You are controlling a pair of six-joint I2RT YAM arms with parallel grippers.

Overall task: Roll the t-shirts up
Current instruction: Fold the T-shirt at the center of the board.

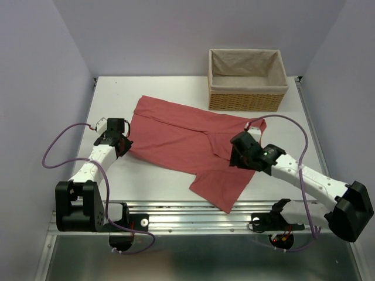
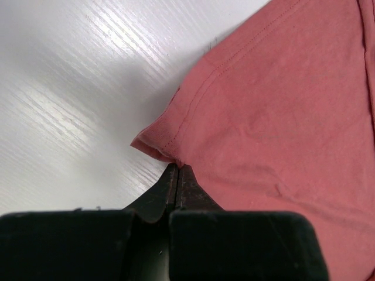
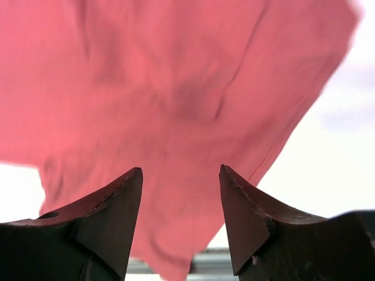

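Note:
One salmon-red t-shirt (image 1: 176, 137) lies spread and partly folded across the middle of the white table (image 1: 117, 93). One flap of it reaches toward the near edge. My left gripper (image 1: 123, 144) is at the shirt's left edge. In the left wrist view its jaws are pressed together at the hem, and my left gripper (image 2: 177, 167) is shut on a small pinch of the t-shirt (image 2: 281, 117). My right gripper (image 1: 237, 157) hovers over the shirt's right part. In the right wrist view my right gripper (image 3: 180, 171) is open, with the t-shirt (image 3: 164, 88) below and nothing between its fingers.
A wicker basket (image 1: 247, 100) with a cloth liner stands at the back right of the table, just behind the shirt's far edge. A metal rail (image 1: 193, 212) runs along the near edge between the arm bases. Purple cables loop beside both arms.

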